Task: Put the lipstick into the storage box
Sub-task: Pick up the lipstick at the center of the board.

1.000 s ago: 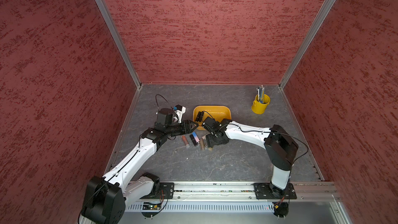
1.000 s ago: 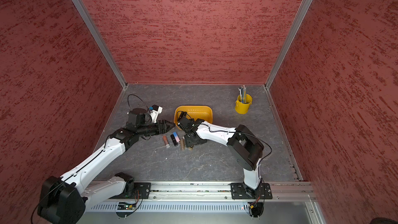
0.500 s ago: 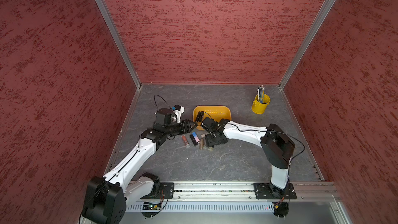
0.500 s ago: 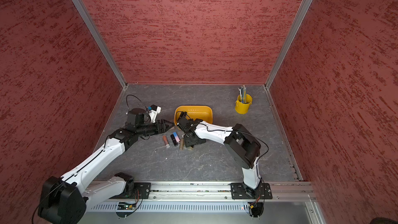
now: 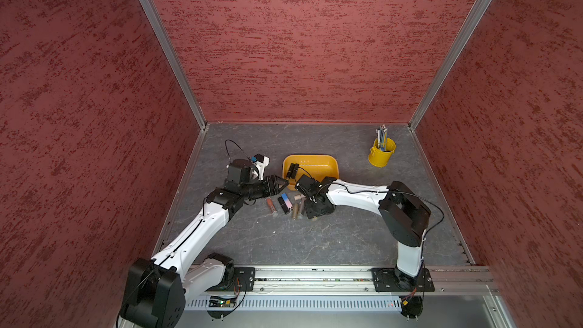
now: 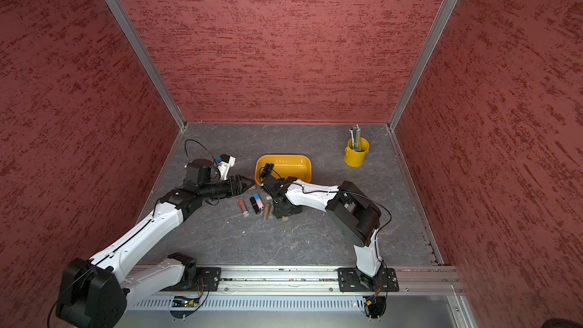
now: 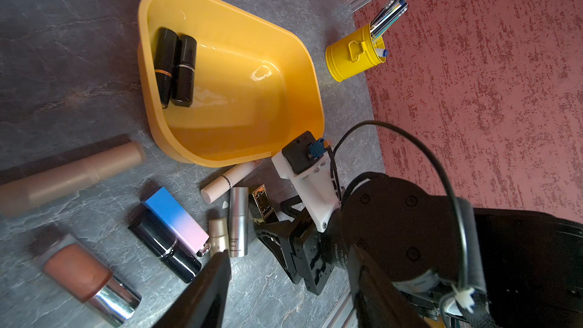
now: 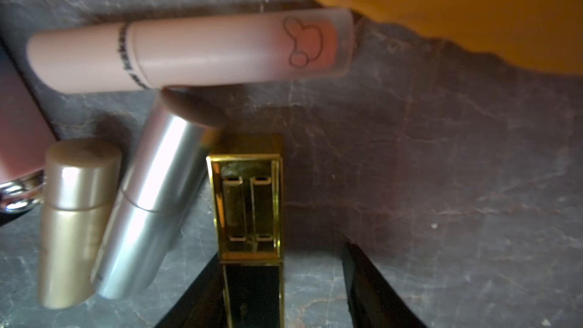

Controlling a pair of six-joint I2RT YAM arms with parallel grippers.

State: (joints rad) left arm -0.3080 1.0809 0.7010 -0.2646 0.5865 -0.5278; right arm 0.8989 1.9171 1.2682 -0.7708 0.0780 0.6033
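The right tool (image 8: 282, 250), fingers spread, straddles a gold lipstick (image 8: 246, 203) lying on the worktop (image 5: 315, 241) near the storage box (image 5: 310, 156); the left tool (image 5: 283, 183) hovers spread, empty.

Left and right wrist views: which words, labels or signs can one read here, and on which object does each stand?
"DAMIAO": white print on the black motor housing of the right arm; smaller lines beside it too small.
Black lettering around the pale pink plastic tube: blurred, unreadable.
Tiny print on the silver metal tube: too small.
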